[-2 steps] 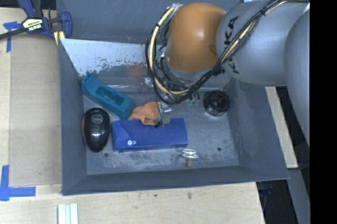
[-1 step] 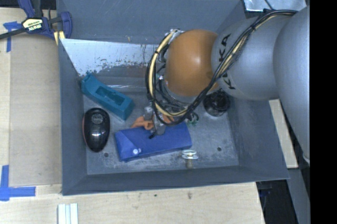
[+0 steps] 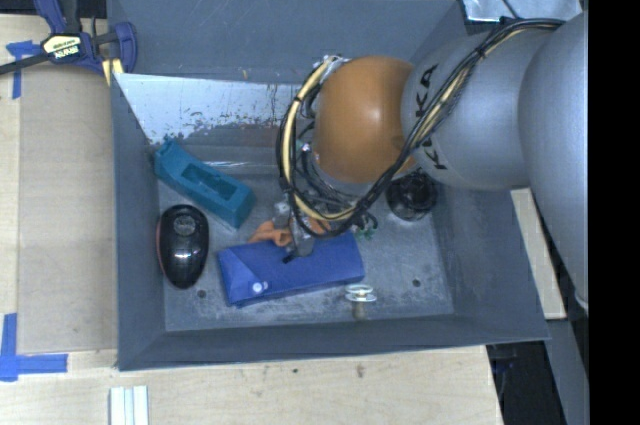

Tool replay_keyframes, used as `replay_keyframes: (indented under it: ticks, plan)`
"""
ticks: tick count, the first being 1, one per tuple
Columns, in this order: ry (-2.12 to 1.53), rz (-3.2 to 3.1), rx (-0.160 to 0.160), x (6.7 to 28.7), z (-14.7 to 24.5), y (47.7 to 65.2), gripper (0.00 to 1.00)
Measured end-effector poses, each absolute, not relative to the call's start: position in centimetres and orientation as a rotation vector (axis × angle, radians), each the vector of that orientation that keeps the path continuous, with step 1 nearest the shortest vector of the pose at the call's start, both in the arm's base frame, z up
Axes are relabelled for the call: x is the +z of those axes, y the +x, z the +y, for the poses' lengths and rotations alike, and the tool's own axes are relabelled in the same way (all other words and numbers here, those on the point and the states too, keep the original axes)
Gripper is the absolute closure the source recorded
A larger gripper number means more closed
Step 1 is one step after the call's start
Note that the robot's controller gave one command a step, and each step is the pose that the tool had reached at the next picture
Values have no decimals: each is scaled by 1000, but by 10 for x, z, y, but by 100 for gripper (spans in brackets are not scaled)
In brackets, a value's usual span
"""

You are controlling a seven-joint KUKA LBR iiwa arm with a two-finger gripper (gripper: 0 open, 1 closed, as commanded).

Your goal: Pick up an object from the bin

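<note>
Camera view, scuffed grey metal bin

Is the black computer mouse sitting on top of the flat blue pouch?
No, the black computer mouse lies on the bin floor, left of the flat blue pouch.

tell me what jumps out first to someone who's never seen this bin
The big silver arm with its round orange cover stretches in from the right and looms over the middle of the grey bin. Below the cover, the gripper is low over a flat blue pad at the front of the floor. On the left lie a teal block and, in front of it, a black mouse.
</note>
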State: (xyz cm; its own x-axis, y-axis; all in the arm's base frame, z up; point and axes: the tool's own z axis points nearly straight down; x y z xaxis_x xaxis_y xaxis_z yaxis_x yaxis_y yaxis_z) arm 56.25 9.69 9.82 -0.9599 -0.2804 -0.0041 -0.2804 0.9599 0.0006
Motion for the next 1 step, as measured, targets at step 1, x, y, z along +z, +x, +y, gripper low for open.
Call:
replay_keyframes:
  ticks: [1]
  plan:
    - [-470,3104,0,210,96,517,100]
